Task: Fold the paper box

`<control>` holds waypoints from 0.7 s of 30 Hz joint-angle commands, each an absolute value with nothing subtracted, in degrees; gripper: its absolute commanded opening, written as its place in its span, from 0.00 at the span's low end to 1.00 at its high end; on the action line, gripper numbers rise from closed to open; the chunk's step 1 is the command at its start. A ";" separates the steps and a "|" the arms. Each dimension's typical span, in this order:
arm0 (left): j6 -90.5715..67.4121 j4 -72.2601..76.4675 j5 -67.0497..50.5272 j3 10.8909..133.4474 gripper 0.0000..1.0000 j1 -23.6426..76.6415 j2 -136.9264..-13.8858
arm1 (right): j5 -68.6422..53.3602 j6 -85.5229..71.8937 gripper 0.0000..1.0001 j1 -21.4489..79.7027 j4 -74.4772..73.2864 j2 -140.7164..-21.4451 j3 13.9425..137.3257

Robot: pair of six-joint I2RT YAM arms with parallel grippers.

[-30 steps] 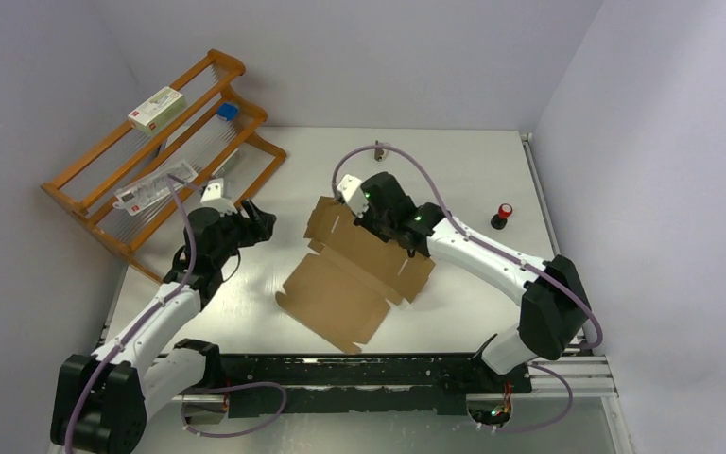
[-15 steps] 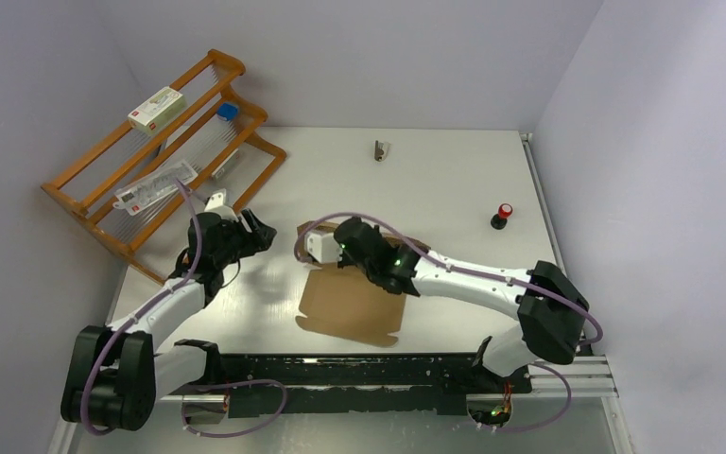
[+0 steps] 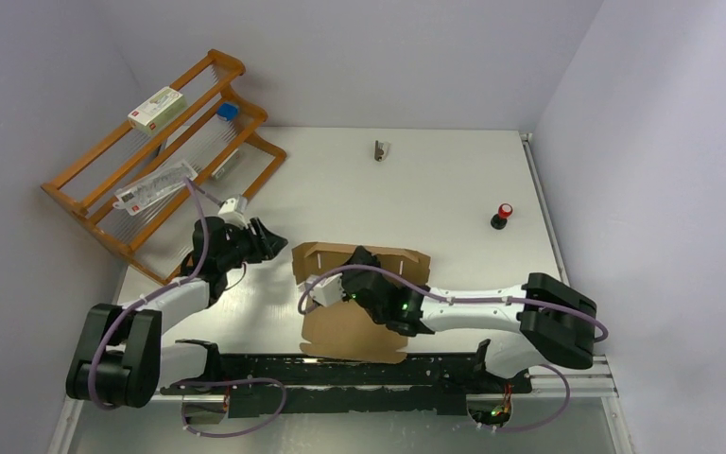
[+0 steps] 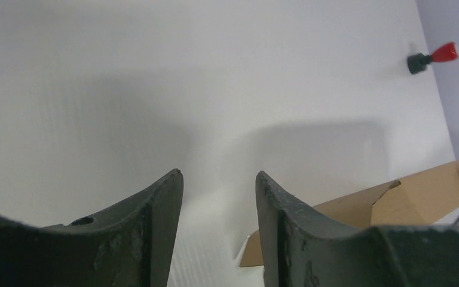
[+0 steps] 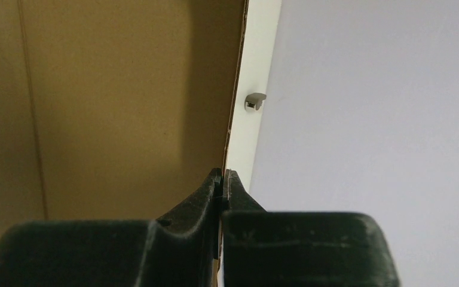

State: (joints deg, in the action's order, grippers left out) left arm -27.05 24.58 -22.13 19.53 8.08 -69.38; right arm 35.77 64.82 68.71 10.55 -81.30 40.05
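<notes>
While the right pincer [image 5: 223, 179] clamps an edge of the paper box [image 5: 125, 89], apparently mid-fold, the left pincer [image 4: 218, 179] hangs released nearby; next, it should steady the panel.

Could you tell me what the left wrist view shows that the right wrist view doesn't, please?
Left wrist only: the left gripper, open above the table, and a red-capped black knob. Right wrist only: a small grey piece. Both: the right gripper shut on the edge of the paper box, and the white table.
</notes>
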 commanded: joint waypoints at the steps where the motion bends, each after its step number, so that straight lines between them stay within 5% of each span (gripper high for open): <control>1: -28.13 32.49 -30.48 17.89 0.51 8.09 -70.82 | 39.13 70.20 0.00 71.91 18.06 -81.20 36.48; 21: -29.12 31.52 -31.53 9.50 0.42 16.64 -56.57 | 43.18 79.37 0.00 76.27 29.05 -82.76 31.60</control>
State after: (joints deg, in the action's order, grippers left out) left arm -29.21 30.94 -30.50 10.50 15.18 -59.13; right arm 42.24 76.20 75.68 26.63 -81.58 32.60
